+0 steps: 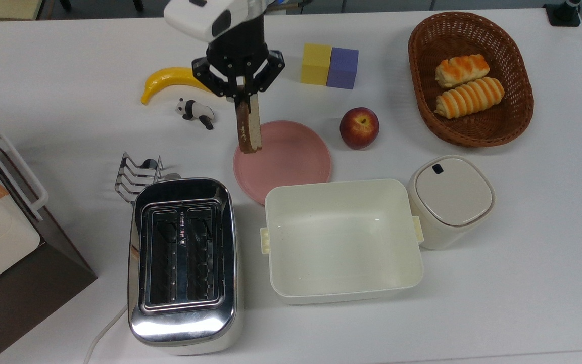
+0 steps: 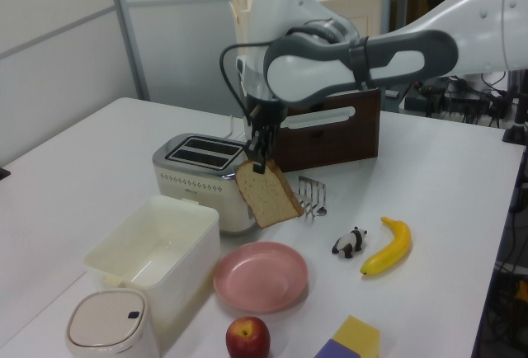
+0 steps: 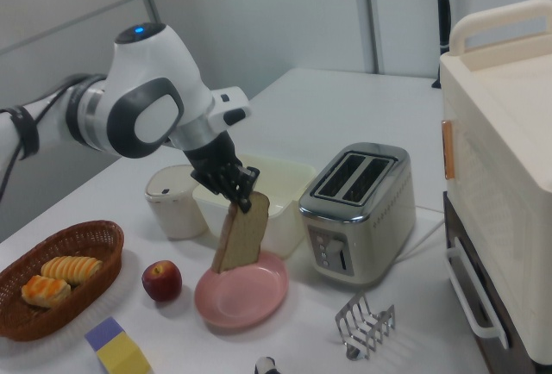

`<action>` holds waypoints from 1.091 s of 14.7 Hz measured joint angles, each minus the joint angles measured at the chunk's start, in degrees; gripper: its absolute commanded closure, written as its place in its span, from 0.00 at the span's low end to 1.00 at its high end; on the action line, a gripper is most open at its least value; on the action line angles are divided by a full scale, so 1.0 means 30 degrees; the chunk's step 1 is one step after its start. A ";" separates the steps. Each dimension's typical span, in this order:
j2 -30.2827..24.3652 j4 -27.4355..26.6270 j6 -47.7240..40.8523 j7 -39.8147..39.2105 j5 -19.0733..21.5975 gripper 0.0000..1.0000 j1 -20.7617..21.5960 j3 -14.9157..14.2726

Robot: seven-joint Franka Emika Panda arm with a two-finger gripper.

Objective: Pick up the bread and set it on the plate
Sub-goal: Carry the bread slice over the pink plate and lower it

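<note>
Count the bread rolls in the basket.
2. Both lie in the wicker basket: one roll toward the top view's top, the other roll just below it.

toaster (image 1: 184, 263): polished chrome, mirror gloss | basket (image 1: 421, 76): woven wicker, rough | plate (image 1: 291, 162): matt pink, smooth | bread (image 2: 266, 195): grainy, porous crumb
</note>
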 measured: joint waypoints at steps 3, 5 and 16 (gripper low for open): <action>0.0802 -0.0066 0.0000 -0.0016 -0.1382 1.00 0.0160 0.0000; 0.1353 -0.0099 0.0002 -0.0016 -0.2080 1.00 0.0428 0.0004; 0.1722 -0.0162 0.0004 -0.0016 -0.2777 0.23 0.0644 0.0011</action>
